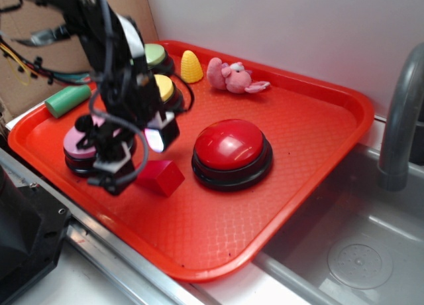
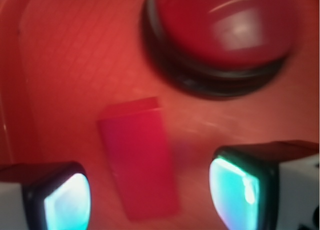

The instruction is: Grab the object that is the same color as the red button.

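The small red wedge block (image 1: 161, 177) lies on the red tray (image 1: 218, 239), just left of the big glossy red button (image 1: 231, 148) on its black base. In the wrist view the block (image 2: 140, 157) sits between my two fingers, nearer the left one, with the red button (image 2: 220, 37) beyond it. My gripper (image 1: 136, 160) hangs open over the block's left end, with its fingers apart on either side and not touching it. In the wrist view the gripper (image 2: 150, 197) shows glowing pads (image 2: 232, 190) well clear of the block.
A pink button (image 1: 83, 142) sits under the arm, with yellow (image 1: 164, 87) and green (image 1: 155, 54) buttons behind. A yellow corn toy (image 1: 191, 66), a pink plush (image 1: 232, 76) and a green cylinder (image 1: 67, 99) lie at the back. A sink (image 1: 358, 252) and faucet (image 1: 401, 113) lie to the right.
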{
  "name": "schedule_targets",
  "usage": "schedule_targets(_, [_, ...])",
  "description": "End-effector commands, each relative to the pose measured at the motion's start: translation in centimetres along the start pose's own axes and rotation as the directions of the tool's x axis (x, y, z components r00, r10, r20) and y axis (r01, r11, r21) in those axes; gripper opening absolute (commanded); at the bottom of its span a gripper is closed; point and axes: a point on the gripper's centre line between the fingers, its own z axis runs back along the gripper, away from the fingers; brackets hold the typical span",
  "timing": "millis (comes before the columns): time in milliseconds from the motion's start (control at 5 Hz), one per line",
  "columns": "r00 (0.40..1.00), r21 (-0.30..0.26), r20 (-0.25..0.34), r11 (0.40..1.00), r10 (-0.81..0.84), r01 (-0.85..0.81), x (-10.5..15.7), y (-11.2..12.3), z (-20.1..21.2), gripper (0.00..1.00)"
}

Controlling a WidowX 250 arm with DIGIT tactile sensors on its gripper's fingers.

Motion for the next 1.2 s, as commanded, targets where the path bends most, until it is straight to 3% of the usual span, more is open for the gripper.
schedule_targets(0, [0.998, 0.04, -0.057, 0.999, -0.017, 0.019, 1.2, -1.2, -2.6, 1.0])
schedule_targets(200, [0.998, 0.055, -0.064, 0.998, 0.026, -0.022, 1.5, -0.8, -2.6, 1.0])
schedule_targets(400, [0.993, 0.074, -0.056, 0.993, 0.101, -0.096, 1.2, -0.5, -2.6, 0.0])
schedule_targets(600, [0.986, 0.072, -0.063, 0.986, 0.156, -0.151, 0.8, -0.2, -2.4, 0.0])
schedule_targets(800, [0.978, 0.127, -0.043, 0.972, 0.205, -0.198, 0.3, 0.2, -0.9, 0.0])
schedule_targets(1000, [0.931, 0.164, -0.055, 0.923, 0.36, -0.347, 0.4, 0.5, 1.8, 0.0])
